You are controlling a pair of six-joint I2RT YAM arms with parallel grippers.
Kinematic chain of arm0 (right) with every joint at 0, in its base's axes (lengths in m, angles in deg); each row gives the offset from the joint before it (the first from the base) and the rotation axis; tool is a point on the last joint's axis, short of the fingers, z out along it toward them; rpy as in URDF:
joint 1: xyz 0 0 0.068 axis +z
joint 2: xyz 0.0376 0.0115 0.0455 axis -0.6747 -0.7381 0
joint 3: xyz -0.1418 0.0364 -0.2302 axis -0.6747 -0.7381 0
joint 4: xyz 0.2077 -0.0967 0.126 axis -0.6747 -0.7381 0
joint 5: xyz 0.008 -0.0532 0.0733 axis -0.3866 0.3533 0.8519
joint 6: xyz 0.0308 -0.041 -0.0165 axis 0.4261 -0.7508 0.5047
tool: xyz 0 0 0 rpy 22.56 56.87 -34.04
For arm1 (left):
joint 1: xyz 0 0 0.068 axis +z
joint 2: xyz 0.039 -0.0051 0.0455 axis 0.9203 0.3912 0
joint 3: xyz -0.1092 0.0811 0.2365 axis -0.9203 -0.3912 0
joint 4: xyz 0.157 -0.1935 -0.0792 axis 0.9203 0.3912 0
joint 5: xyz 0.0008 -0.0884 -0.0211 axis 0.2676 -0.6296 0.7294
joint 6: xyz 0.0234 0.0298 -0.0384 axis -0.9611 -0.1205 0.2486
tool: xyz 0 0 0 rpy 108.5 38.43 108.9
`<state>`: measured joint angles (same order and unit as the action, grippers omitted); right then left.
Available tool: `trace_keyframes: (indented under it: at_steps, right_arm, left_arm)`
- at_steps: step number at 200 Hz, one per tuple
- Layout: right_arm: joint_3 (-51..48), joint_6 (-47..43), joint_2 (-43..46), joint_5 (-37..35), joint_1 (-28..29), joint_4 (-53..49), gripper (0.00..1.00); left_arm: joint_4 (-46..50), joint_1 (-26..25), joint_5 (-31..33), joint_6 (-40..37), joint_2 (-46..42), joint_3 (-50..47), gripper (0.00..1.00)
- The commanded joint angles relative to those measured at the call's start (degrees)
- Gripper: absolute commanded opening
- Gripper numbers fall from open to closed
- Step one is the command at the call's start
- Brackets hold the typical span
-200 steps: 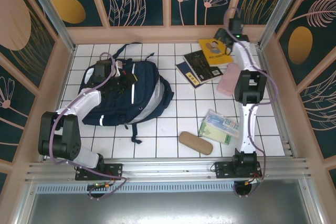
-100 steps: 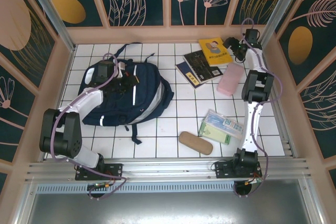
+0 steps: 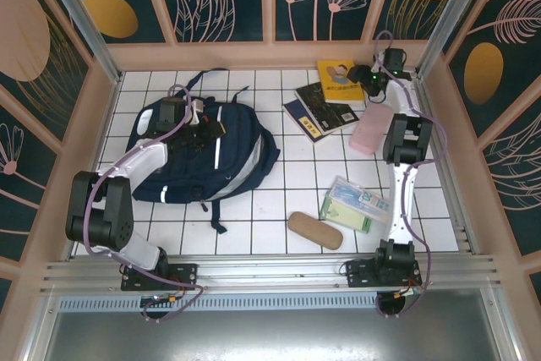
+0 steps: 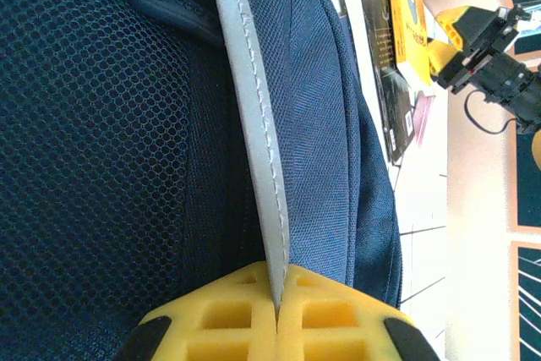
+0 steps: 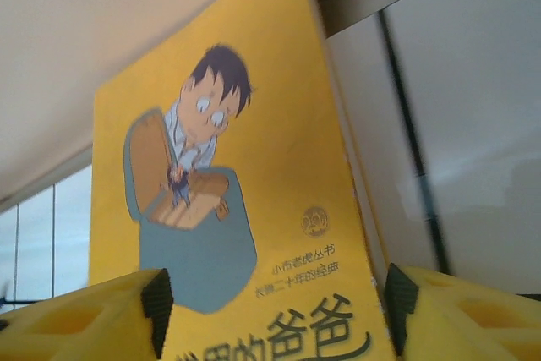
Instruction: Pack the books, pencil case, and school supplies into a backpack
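Clerk: Backpack progress?
Checker: Nothing is showing as packed. Books, tan case, pink pouch and packet are all lying on the tiles to its right.
Clerk: Fingers?
Checker: Left gripper is pinching the backpack's white stripe, jaws together. Right gripper is hovering at the yellow book by the far wall, fingers standing partway apart, visibly gripping nothing.

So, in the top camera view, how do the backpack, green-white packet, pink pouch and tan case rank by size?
Largest: backpack, by far.
Next: green-white packet.
Last: pink pouch and tan case look about alike in area, so I would not rank them.
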<state>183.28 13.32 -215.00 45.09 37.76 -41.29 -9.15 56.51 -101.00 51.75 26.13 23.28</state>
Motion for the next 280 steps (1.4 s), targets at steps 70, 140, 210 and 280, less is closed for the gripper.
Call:
trace_keyframes:
  at_steps: [70,140,210,280]
  right_arm:
    - [-18.4,13.8,8.1,9.4,3.7,15.5,0.49]
    - [-16.1,25.2,2.2,12.8,4.4,21.1,0.21]
    - [-22.0,22.0,9.8,12.7,5.3,21.0,0.00]
    - [-33.4,18.6,18.5,12.6,8.6,21.1,0.01]
  left_arm:
    - [-2.9,0.1,-1.5,-0.2,0.0,1.5,0.00]
    - [-3.1,0.0,-1.3,-0.3,-0.6,1.2,0.00]
    - [-2.4,0.0,-0.3,-0.6,-0.8,1.2,0.03]
    - [4.2,0.0,9.2,-4.5,-4.7,1.5,0.23]
